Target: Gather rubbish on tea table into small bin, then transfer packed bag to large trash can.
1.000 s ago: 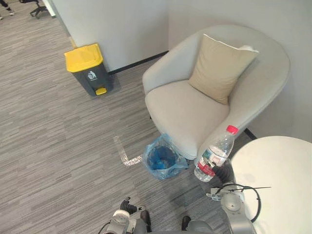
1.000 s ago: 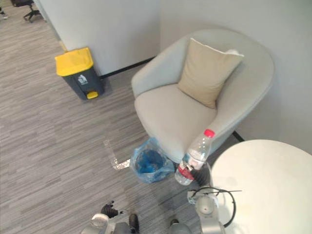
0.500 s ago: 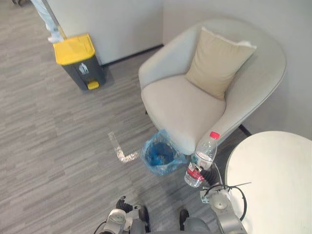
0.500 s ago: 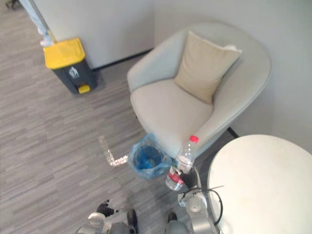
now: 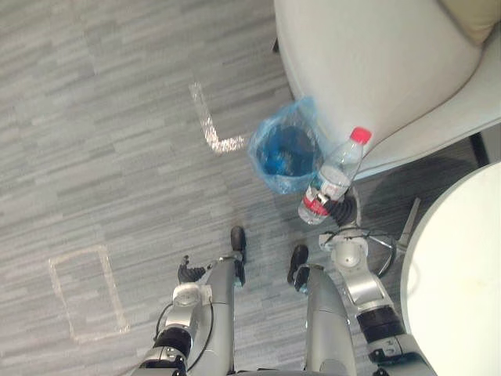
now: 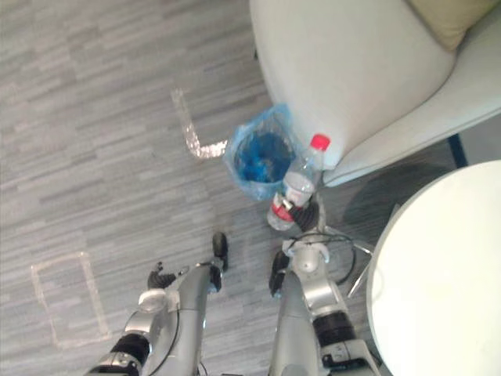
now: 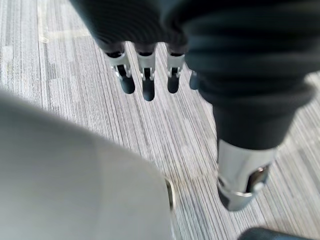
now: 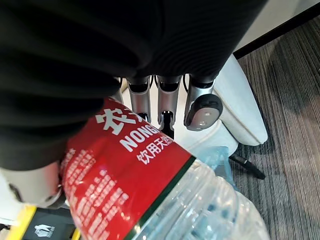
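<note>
Beside the armchair (image 5: 376,63) | right hand (image 5: 341,213): fingers (image 8: 167,97) curled round tilted water bottle (image 5: 333,176), red cap up, just beside small bin (image 5: 283,153) with blue bag | left hand (image 5: 188,272): low over floor, fingers relaxed, holding nothing | round surface (image 5: 462,274) at right

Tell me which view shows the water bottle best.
Left eye view: the whole bottle, red cap to base, held in the right hand. The right eye view shows the same; the right wrist view shows its red label close up.
</note>
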You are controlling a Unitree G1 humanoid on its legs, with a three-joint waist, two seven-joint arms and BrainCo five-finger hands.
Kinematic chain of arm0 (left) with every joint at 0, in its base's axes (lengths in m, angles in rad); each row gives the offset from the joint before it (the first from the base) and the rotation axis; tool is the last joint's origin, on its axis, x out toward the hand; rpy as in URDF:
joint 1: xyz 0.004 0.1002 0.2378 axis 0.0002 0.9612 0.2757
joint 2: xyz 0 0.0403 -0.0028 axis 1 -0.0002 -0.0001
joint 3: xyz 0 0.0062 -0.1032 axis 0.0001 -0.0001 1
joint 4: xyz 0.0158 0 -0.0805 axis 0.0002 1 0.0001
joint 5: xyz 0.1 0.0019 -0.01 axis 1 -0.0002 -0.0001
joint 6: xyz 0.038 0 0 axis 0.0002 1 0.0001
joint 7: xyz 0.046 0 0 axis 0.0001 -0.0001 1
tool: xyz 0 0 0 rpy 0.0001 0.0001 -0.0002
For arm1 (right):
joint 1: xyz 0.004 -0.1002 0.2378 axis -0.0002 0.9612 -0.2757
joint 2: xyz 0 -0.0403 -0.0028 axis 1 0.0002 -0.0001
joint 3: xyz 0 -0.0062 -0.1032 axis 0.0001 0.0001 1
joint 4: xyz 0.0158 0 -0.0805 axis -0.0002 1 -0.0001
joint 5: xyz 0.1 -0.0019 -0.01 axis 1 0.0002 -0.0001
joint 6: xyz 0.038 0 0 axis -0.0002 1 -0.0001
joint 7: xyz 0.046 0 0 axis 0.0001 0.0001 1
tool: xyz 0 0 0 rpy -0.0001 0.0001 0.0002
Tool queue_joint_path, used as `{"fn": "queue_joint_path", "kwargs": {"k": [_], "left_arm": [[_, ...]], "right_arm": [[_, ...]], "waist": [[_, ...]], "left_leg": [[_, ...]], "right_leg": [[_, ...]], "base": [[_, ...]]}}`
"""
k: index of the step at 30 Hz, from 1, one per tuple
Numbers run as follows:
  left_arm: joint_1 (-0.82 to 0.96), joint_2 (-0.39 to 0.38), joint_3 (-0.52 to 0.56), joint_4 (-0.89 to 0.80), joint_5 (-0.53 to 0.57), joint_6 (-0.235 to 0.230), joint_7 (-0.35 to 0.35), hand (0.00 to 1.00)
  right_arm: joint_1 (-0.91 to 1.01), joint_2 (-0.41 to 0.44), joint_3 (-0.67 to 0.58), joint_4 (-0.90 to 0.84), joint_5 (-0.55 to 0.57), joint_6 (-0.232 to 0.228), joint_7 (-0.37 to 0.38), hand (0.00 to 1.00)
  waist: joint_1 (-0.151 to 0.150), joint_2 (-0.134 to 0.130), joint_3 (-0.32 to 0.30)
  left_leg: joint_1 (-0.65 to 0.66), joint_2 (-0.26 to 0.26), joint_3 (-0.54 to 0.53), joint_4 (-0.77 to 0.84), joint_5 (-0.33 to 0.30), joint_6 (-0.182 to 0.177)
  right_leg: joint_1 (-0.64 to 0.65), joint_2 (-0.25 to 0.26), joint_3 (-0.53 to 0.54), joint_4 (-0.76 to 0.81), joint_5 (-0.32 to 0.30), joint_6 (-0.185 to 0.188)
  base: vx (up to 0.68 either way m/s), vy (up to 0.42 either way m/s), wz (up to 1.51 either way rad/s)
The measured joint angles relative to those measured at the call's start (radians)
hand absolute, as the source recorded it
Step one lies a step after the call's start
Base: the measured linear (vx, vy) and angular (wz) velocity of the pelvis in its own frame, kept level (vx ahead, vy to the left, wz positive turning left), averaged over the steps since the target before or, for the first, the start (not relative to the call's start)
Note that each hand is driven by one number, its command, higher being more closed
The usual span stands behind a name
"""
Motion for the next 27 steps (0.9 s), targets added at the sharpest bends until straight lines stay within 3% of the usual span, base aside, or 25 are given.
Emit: {"fn": "queue_joint_path", "kwargs": {"k": [11, 19, 20, 27], "left_arm": [[-0.151, 0.012, -0.022, -0.027, -0.077, -0.06, 0.017, 0.0], [-0.163, 0.015, -0.048, -0.053, -0.115, -0.075, 0.017, 0.0], [-0.163, 0.016, -0.053, -0.053, -0.115, -0.079, 0.017, 0.0], [-0.164, 0.016, -0.078, -0.085, -0.118, -0.101, 0.017, 0.0]], "right_arm": [[-0.443, -0.153, 0.0, 0.218, 0.002, 0.012, -0.062, 1.0], [-0.547, -0.198, 0.005, 0.298, 0.003, 0.02, -0.074, 1.0], [-0.553, -0.201, 0.004, 0.313, 0.003, 0.02, -0.075, 0.0], [-0.575, -0.209, -0.027, 0.367, 0.006, 0.021, -0.085, 0.0]], "waist": [[0.042, -0.002, 0.055], [0.049, -0.002, 0.058], [0.049, -0.002, 0.058], [0.061, -0.001, 0.058]], "left_leg": [[-0.233, -0.019, -0.031, 0.071, 0.027, 0.019], [-0.282, -0.032, -0.038, 0.081, 0.029, 0.02], [-0.283, -0.035, -0.039, 0.081, 0.028, 0.02], [-0.323, -0.039, -0.053, 0.11, 0.026, 0.018]], "right_leg": [[-0.217, -0.03, -0.018, 0.104, -0.016, 0.0], [-0.261, -0.045, -0.023, 0.124, -0.026, 0.001], [-0.262, -0.047, -0.025, 0.127, -0.029, -0.001], [-0.295, -0.056, -0.034, 0.164, -0.049, -0.008]], "base": [[-0.02, -0.009, 0.14], [0.0, 0.009, 0.08], [-0.01, 0.009, 0.1], [-0.02, -0.003, 0.08]]}}
